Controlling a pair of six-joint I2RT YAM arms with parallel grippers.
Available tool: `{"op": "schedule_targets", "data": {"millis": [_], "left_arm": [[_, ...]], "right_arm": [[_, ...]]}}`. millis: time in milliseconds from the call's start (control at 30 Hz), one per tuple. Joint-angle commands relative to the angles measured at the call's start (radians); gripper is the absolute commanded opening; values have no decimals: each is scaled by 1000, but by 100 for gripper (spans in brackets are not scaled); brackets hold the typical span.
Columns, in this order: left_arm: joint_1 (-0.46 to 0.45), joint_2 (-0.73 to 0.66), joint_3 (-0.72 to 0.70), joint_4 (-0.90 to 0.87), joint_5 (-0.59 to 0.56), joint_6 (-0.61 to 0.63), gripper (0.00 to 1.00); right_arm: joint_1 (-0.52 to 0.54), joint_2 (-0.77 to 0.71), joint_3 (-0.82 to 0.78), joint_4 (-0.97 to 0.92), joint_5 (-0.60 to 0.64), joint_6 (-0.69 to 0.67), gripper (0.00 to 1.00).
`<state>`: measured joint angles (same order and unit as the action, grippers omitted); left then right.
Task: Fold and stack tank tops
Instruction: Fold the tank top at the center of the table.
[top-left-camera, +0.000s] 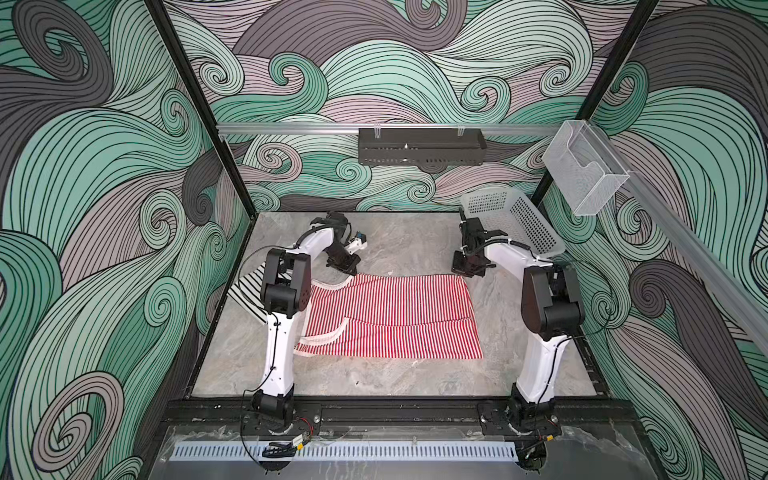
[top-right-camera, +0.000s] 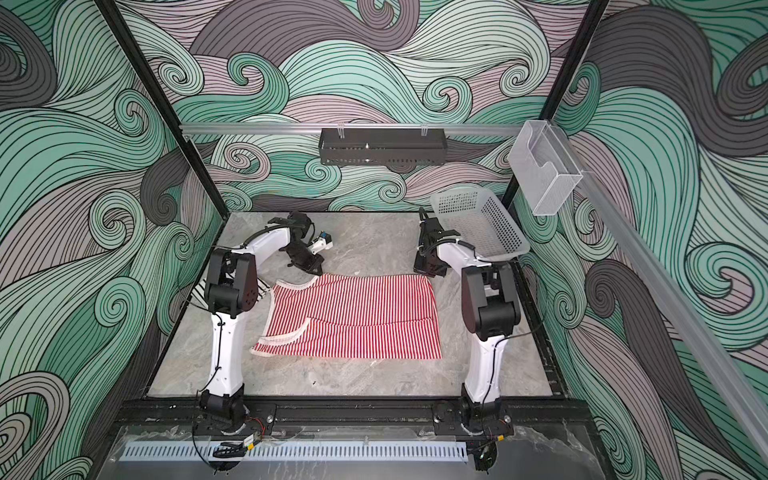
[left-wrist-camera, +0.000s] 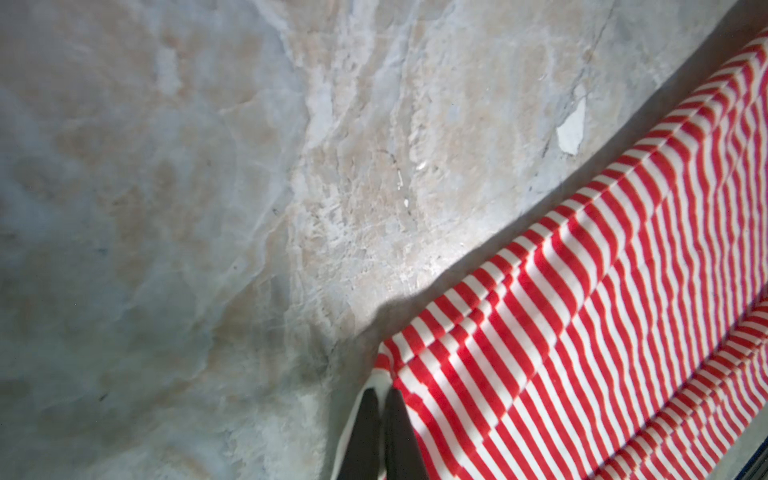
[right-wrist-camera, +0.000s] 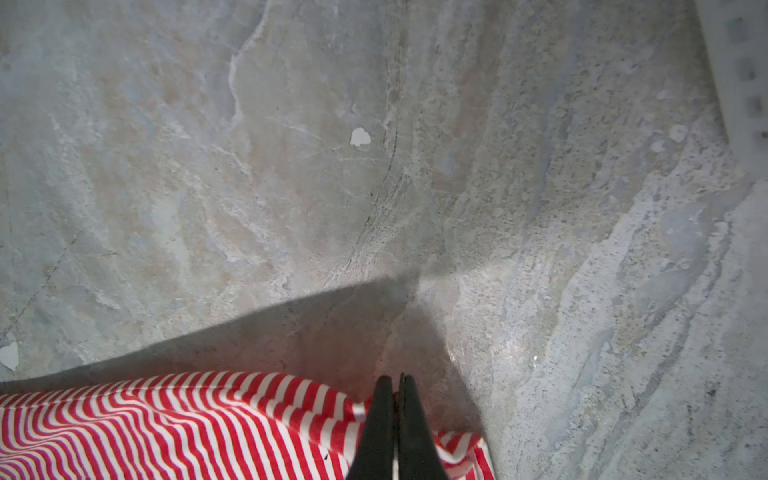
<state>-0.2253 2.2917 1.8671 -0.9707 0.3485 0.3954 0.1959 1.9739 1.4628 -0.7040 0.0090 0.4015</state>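
Note:
The red-and-white tank top (top-left-camera: 390, 316) (top-right-camera: 353, 320) lies flat mid-table in both top views, its lower part folded over, with the white-trimmed neck and armholes toward the left. My left gripper (top-left-camera: 349, 272) (left-wrist-camera: 381, 392) is at its far left corner, shut on the white-trimmed edge of the striped cloth (left-wrist-camera: 582, 332). My right gripper (top-left-camera: 465, 272) (right-wrist-camera: 397, 380) is at the far right corner, shut on the cloth (right-wrist-camera: 166, 428). The black-and-white tank top (top-left-camera: 245, 291) (top-right-camera: 198, 293) peeks out at the left, mostly hidden behind my left arm.
A white perforated basket (top-left-camera: 523, 224) (top-right-camera: 486, 224) stands tilted at the back right corner, close behind my right arm. A black shelf (top-left-camera: 422, 147) hangs on the back wall and a clear bin (top-left-camera: 582, 166) on the right rail. Patterned walls close in the grey marbled table (top-left-camera: 415, 249).

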Motion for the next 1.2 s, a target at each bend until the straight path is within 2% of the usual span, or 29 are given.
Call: {"op": "schedule_targets", "data": {"millis": [0, 267, 833, 1167], "left_arm": [[-3, -72, -25, -3, 5, 1, 0], [-3, -230, -209, 121, 44, -23, 0], [-4, -435, -446, 124, 99, 2, 0], [-9, -481, -548, 118, 131, 11, 0]], "right_arm": [[-15, -64, -42, 4, 31, -1, 0], [-43, -146, -148, 41, 2, 3, 0], [-47, -364, -359, 87, -76, 28, 0], [-37, -421, -475, 101, -87, 36, 0]]}}
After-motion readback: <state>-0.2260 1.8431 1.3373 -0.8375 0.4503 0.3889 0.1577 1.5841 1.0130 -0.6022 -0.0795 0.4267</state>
